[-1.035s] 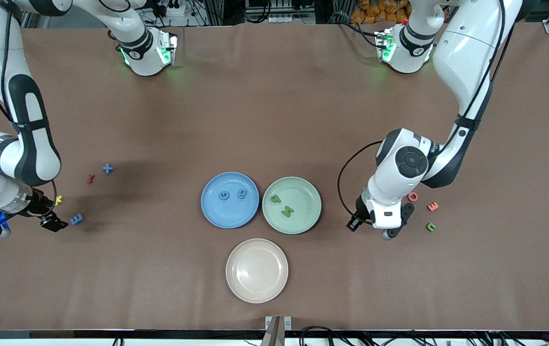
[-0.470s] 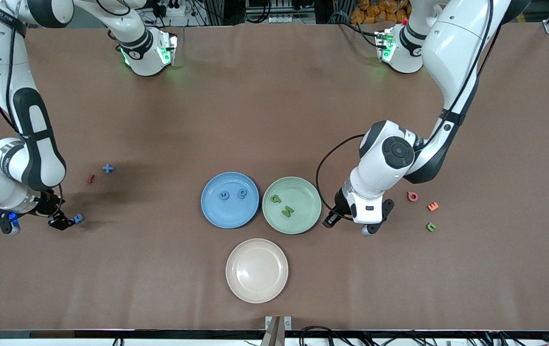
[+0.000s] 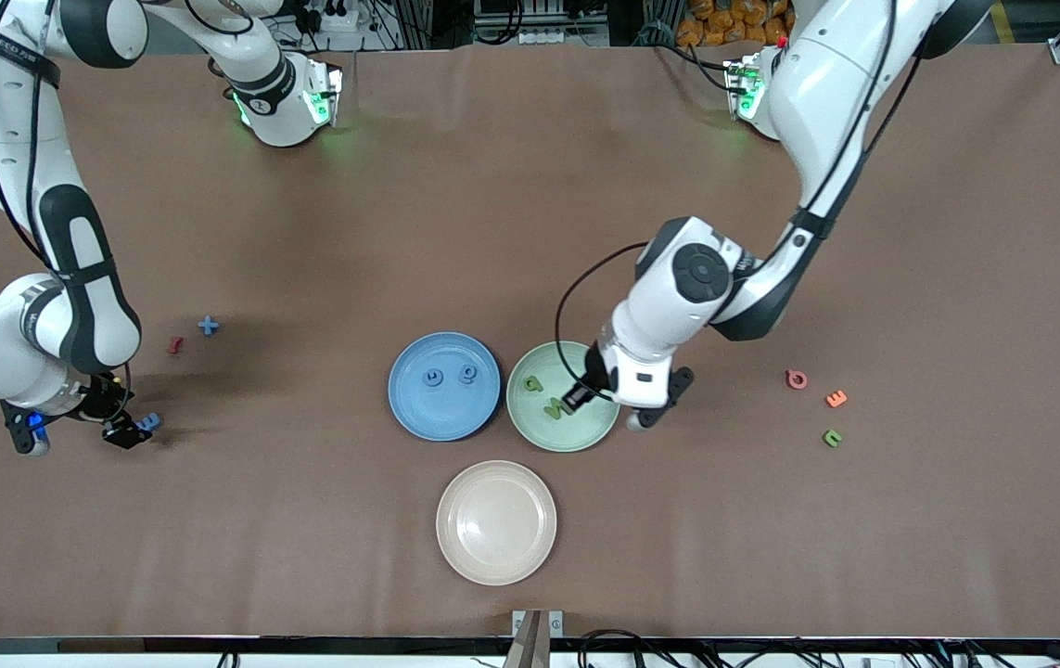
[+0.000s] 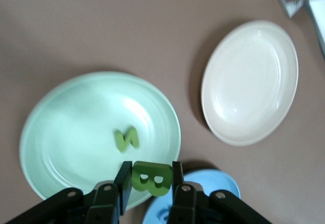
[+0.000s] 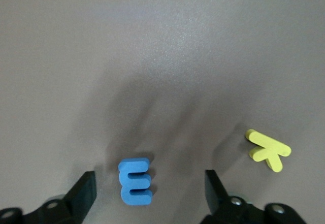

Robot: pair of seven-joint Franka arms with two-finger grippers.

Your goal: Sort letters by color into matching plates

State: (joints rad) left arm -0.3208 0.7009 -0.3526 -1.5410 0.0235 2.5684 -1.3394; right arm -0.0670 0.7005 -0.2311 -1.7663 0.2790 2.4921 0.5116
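**A:** Brown bench [image 3: 530, 204] in the front view, with how much sorted?

**B:** Half, by my count. The blue plate [image 3: 411, 406] holds two blue letters [image 3: 450, 375], and the green plate [image 3: 539, 431] shows two green letters [image 3: 543, 395]. Beside each other, those plates sit mid-bench, with the beige plate [image 3: 496, 557] nearer the camera and bare. The left end effector [image 3: 606, 401] hangs over the green plate's rim.

**A:** And what is left?

**B:** A blue cross [image 3: 208, 325] and a blue E [image 3: 148, 422] toward the right arm's end, near a red letter [image 3: 174, 345]. Toward the left arm's end, a loose green letter [image 3: 832, 438] lies nearest the camera of three, by an orange letter [image 3: 836, 399] and a pink ring [image 3: 797, 378]. The right end effector [image 3: 75, 425] is low at the blue E.

**A:** The left wrist view?

**B:** The left end effector [image 4: 150, 182] is clamped on a dark green B [image 4: 151, 177], a chunky matte foam piece with two holes, carried over the green plate [image 4: 61, 112], where a lighter green N [image 4: 126, 139] lies flat. I judge a release comes next.

**A:** The right wrist view?

**B:** The right end effector [image 5: 150, 193] has its fingers spread wide either side of the blue E [image 5: 135, 181], flat on the bench and not yet gripped. A yellow K [image 5: 268, 150] lies near.
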